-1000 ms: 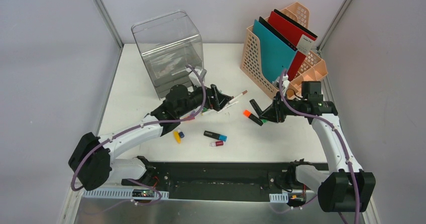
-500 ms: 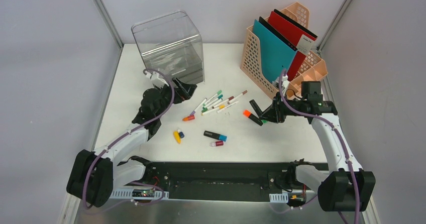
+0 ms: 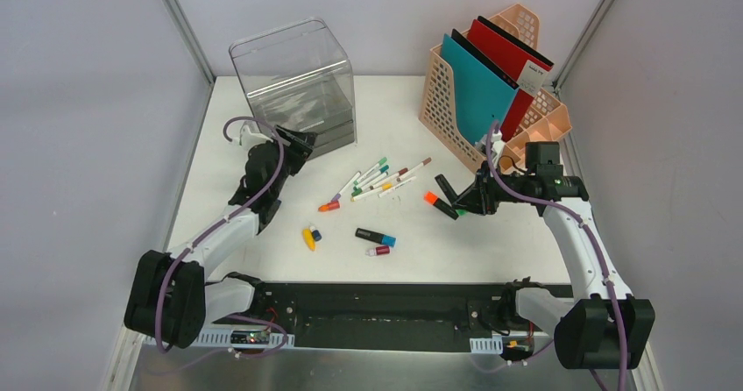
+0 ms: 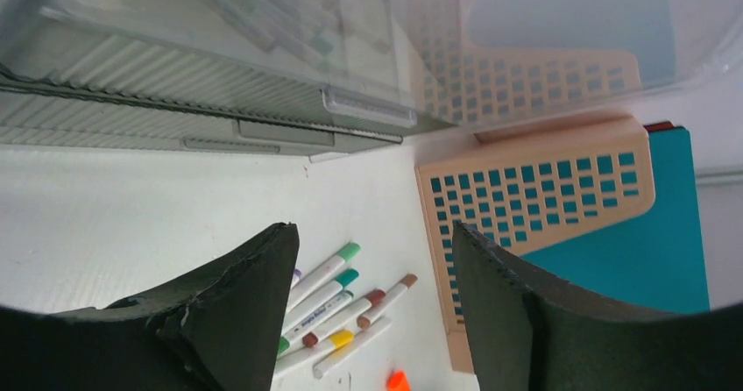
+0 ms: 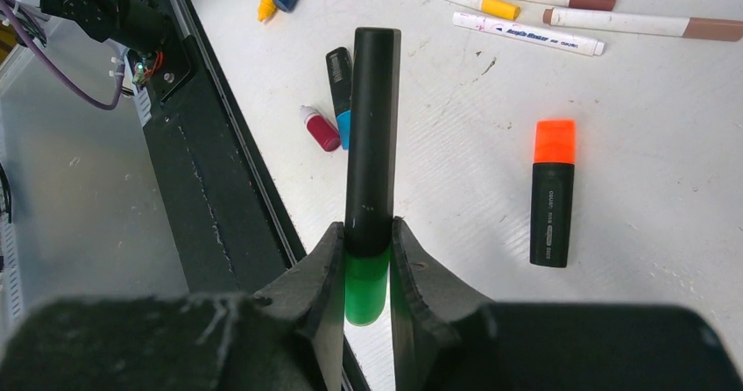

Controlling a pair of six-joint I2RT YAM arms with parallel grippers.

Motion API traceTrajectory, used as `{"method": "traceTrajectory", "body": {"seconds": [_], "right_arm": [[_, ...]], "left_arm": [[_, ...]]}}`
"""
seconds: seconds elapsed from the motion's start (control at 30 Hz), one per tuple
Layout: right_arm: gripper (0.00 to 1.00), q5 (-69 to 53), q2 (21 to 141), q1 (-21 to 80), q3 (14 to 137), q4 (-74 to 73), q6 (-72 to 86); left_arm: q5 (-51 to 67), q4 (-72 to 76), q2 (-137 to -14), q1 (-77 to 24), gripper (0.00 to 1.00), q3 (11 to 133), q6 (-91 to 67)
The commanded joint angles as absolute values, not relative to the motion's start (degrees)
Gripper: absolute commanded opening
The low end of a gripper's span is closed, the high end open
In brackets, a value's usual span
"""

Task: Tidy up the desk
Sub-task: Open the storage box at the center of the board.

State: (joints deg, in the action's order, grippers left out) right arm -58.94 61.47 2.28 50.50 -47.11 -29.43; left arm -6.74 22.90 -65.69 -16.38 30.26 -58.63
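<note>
- Two arms reach over the desk (image 3: 491,242), the white tabletop lying under everything, with its black rail along the near edge.
- On the left, the left gripper (image 3: 296,143) hovers just in front of a clear plastic drawer box (image 3: 293,84); its jaws stand apart with nothing between them.
- Mid-desk lies a loose cluster of markers (image 3: 381,177), with an orange-tipped one (image 3: 329,206) just nearer.
- Nearer the rail sit a yellow piece (image 3: 308,238), a black and blue highlighter (image 3: 375,237) and a small red item (image 3: 378,251).
- An orange-capped highlighter (image 5: 553,194) lies flat right of centre.
- The right gripper (image 5: 368,238) is clamped on a black pen (image 5: 372,128) near its green end (image 5: 365,290).
- At the far right, a peach file rack (image 3: 447,102) holds a teal folder (image 3: 477,84) and a red folder (image 3: 508,53).
</note>
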Motion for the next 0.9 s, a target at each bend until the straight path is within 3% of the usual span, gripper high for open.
{"method": "traceTrajectory", "body": {"seconds": [0.0, 0.27, 0.87], "right_arm": [[0.0, -60.3, 60.8, 2.4, 53.1, -46.6, -30.9], [0.0, -60.2, 60.8, 2.4, 53.1, -46.6, -31.0], [0.0, -60.3, 60.9, 2.4, 53.1, -46.6, -31.0]], "left_arm": [[-13.3, 18.7, -67.5, -15.7, 0.62, 35.1, -63.6], [-11.4, 23.4, -74.2, -13.9, 0.43, 38.0, -66.4], [-12.2, 34.4, -77.9, -12.9, 0.42, 36.5, -70.2]]}}
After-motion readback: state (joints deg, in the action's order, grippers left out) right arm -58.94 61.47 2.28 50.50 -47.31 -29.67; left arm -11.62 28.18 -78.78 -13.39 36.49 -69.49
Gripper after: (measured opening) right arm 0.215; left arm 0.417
